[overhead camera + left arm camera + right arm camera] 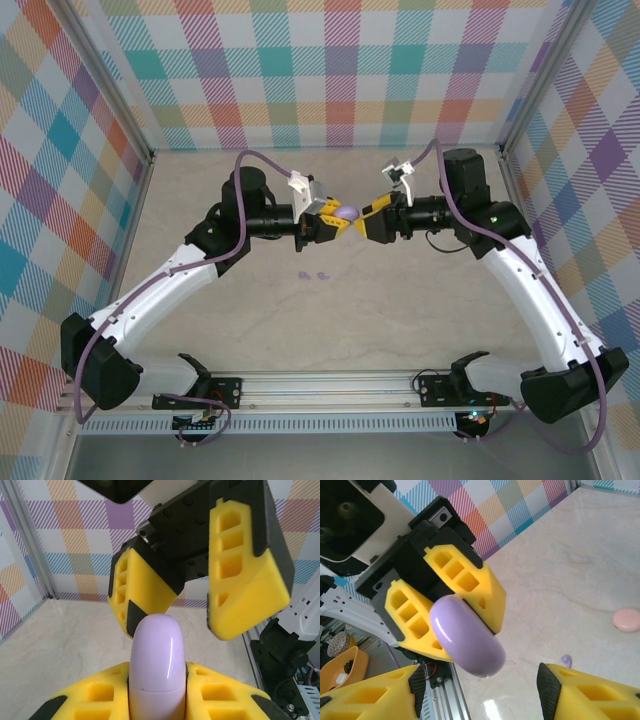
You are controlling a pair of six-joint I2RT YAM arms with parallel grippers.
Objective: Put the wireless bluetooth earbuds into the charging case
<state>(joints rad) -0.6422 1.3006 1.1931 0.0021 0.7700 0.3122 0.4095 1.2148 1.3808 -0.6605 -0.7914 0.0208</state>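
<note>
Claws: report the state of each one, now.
Left claw: closed on the case.
Right claw: open, holding nothing.

1. The left arm [170, 275] reached up and inward from its base, its wrist lying level and ending just left of the charging case [346, 213].
2. The left gripper [333, 214] was clamped on the case, a yellow finger pressed to each flat face.
3. The right arm [530, 280] mirrored it, with its wrist aimed at the case from the right.
4. The right gripper [366, 218] faced the case with its jaws parted wide, both clear of it.
</note>
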